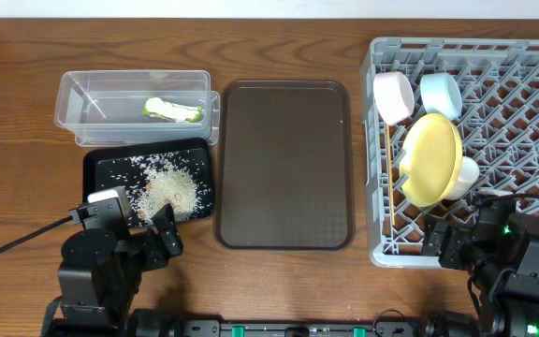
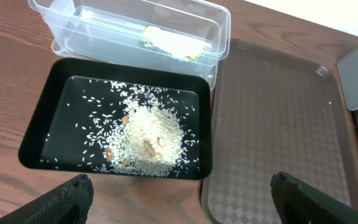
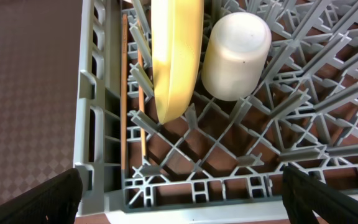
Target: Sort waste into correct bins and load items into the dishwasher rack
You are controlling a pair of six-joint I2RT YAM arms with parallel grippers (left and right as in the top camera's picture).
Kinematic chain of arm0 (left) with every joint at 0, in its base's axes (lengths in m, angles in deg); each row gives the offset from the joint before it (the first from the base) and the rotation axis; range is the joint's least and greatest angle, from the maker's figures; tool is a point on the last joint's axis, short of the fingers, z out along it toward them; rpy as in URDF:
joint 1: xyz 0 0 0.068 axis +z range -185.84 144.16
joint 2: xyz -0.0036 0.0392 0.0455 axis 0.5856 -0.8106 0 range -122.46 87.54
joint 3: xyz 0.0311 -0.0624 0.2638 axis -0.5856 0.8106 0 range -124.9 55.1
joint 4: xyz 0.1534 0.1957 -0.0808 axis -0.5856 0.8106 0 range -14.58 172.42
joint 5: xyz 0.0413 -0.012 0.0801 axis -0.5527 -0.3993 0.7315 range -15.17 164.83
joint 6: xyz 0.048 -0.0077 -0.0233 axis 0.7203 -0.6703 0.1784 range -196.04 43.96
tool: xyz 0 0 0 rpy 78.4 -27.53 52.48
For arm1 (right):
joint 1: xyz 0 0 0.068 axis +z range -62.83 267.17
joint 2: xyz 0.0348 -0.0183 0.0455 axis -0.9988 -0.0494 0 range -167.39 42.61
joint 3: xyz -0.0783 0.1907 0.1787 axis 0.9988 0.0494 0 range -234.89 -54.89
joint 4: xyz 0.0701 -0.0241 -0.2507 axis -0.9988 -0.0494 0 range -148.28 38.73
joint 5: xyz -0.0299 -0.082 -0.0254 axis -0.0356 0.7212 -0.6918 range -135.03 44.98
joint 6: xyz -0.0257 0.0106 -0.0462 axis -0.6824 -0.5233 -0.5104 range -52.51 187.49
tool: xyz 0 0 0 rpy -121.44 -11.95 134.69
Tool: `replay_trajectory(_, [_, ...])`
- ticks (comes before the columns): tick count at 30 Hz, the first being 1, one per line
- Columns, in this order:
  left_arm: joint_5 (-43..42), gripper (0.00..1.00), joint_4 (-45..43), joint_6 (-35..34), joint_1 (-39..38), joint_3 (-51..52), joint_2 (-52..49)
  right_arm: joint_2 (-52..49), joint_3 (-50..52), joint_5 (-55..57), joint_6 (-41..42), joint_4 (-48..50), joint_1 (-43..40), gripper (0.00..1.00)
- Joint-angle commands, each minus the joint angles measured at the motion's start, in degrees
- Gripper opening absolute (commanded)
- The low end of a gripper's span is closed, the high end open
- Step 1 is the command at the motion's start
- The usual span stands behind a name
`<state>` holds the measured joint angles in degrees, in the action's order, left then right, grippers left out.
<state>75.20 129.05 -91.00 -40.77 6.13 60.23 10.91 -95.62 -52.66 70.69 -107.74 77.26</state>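
The green-and-yellow wrapper (image 1: 171, 110) lies in the clear tub (image 1: 82, 94); it also shows in the left wrist view (image 2: 176, 45). Rice with beige lumps (image 1: 168, 187) lies in the black tray (image 1: 101, 173), also seen in the left wrist view (image 2: 148, 137). The grey rack (image 1: 531, 150) holds the yellow plate (image 1: 430, 159) upright, the white-pinkish bowl (image 1: 393, 96), the light-blue bowl (image 1: 441, 94), the white cup (image 3: 236, 56) and the chopsticks (image 3: 124, 93) along its left wall. My left gripper (image 2: 182, 202) is open and empty near the black tray. My right gripper (image 3: 182, 196) is open and empty over the rack's front edge.
A large dark-brown serving tray (image 1: 284, 164) lies between the bins and the rack. A black cable (image 1: 17, 243) runs across the table at the front left.
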Motion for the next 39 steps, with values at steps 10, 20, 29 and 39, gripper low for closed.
replay_trajectory(10, [0.3,0.94,0.1,0.3,0.0,0.4,0.0,15.6,9.6,1.8,-2.0,12.8,5.8,0.99])
replay_trajectory(20, [0.3,0.94,0.1,0.3,0.0,0.4,0.0,28.7,28.8,0.1,-2.0,42.4,8.9,0.99])
replay_trajectory(29, [0.3,0.95,0.1,0.3,0.0,0.4,0.0,31.4,39.7,0.1,-2.0,57.1,8.9,0.99])
replay_trajectory(39, [0.3,0.95,0.1,0.3,0.0,0.4,0.0,31.2,40.4,0.1,-2.0,52.9,8.8,0.99])
